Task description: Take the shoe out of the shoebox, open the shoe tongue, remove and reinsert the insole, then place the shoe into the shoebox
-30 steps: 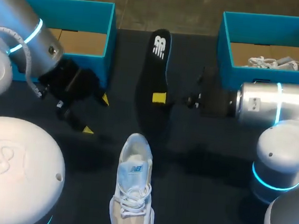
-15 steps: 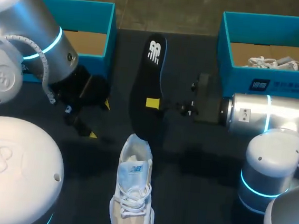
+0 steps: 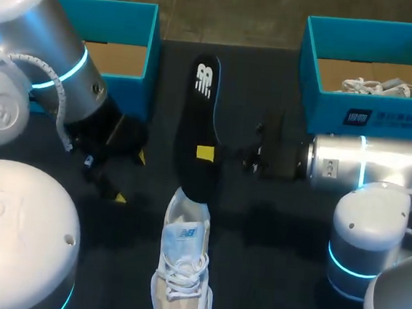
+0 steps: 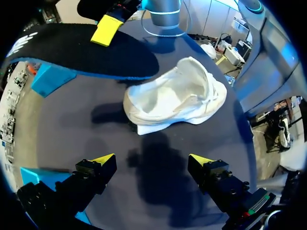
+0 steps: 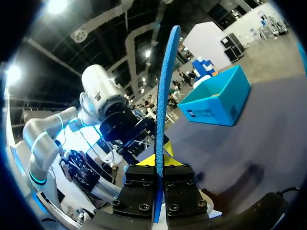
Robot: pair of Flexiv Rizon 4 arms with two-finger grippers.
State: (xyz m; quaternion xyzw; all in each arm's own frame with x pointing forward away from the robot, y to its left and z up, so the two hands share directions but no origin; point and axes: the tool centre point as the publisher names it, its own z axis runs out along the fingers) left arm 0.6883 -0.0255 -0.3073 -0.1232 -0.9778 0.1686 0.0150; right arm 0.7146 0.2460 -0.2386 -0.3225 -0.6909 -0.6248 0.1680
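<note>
The insole [image 3: 196,124] has swung over and come down toward me. A second ago it hung well short of the shoe [image 3: 183,262]; now its near end sits right at the shoe's open collar. The head view shows the two overlapping there, but I cannot tell whether the tip is already inside or just above the rim. My right claw [image 3: 205,153] is clamped on the insole at about mid-length, one yellow tip on top, holding it roughly flat as the head view shows. My right arm has slid in toward the middle with it. My left claw [image 4: 151,163] has drifted a little nearer the shoe, fingers apart and holding nothing, low over the tabletop [image 3: 267,277] beside the heel.

I judge this as the start of reinsertion: the insole is out and lined up, with its broad front pointing into the shoe. The shoe stands free on the tabletop with nothing pinning it, so a push from the insole could shove it toward me. My left claw looks well placed to steady the heel.

There is bare tabletop on both sides of the shoe. The left shoebox [image 3: 124,15] stands behind my left arm, and the right shoebox [image 3: 370,115], holding another shoe, sits past my right arm. Both are well apart from the insole's path. The shoe's toe runs toward the near edge, which I cannot see.
</note>
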